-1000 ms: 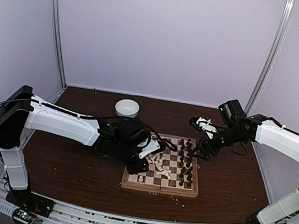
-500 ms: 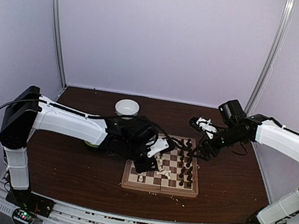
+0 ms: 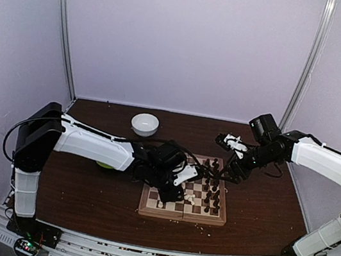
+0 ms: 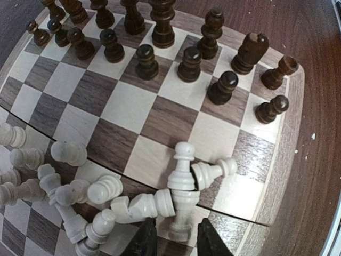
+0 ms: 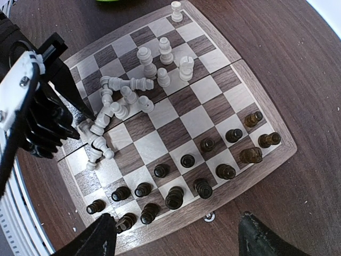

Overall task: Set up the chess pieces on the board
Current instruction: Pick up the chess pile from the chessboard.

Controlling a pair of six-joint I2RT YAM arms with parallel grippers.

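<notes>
The board (image 3: 174, 209) lies mid-table. Dark chess pieces (image 4: 145, 60) stand in two rows along its right side; they also show in the right wrist view (image 5: 187, 160). White pieces (image 5: 122, 94) lie in a tumbled heap on the left half, and a few (image 5: 165, 50) stand upright. My left gripper (image 4: 177, 242) is closing low over the heap, its fingers (image 4: 145, 241) either side of a fallen white piece (image 4: 184, 205). My right gripper (image 5: 178, 234) is wide open and empty above the board's dark-piece edge.
A white bowl (image 3: 144, 124) stands behind the board at the back. A green plate (image 3: 105, 164) peeks out from under my left arm. A small metal catch (image 5: 209, 216) sits on the board's edge. Pale crumbs dot the brown table (image 3: 81, 198).
My left arm has reached further right across the board, bringing its gripper down onto the white heap. The right arm has not moved.
</notes>
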